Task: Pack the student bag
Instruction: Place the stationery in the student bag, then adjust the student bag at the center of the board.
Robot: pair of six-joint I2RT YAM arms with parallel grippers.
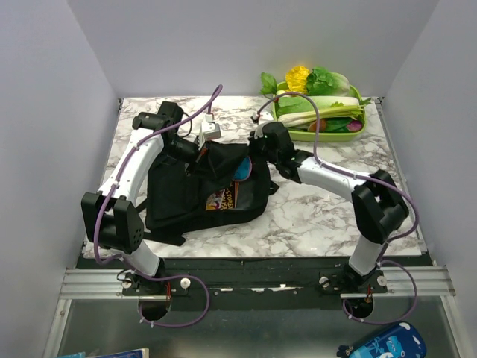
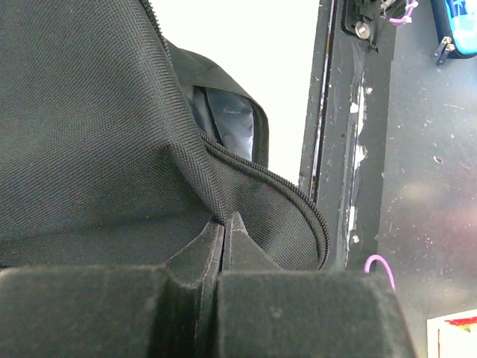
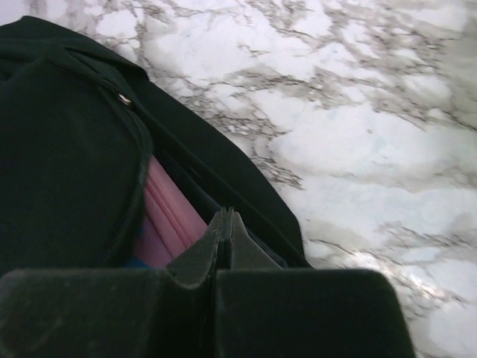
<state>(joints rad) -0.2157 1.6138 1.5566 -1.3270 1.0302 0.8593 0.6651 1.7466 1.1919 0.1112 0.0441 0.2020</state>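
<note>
Though a book (image 1: 221, 199) and something pink (image 3: 170, 216) are already inside, bag (image 1: 179, 198) by the desk's (image 1: 335, 216) left edge is unzipped, left pincer (image 2: 226, 218) clenched on its rim, right pincer shut at its opening; closing looks left.

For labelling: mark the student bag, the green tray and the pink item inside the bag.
student bag (image 1: 179, 200), top external view, front panel.
green tray (image 1: 339, 136), top external view, near rim.
pink item (image 3: 175, 214), right wrist view, exposed edge.
</note>
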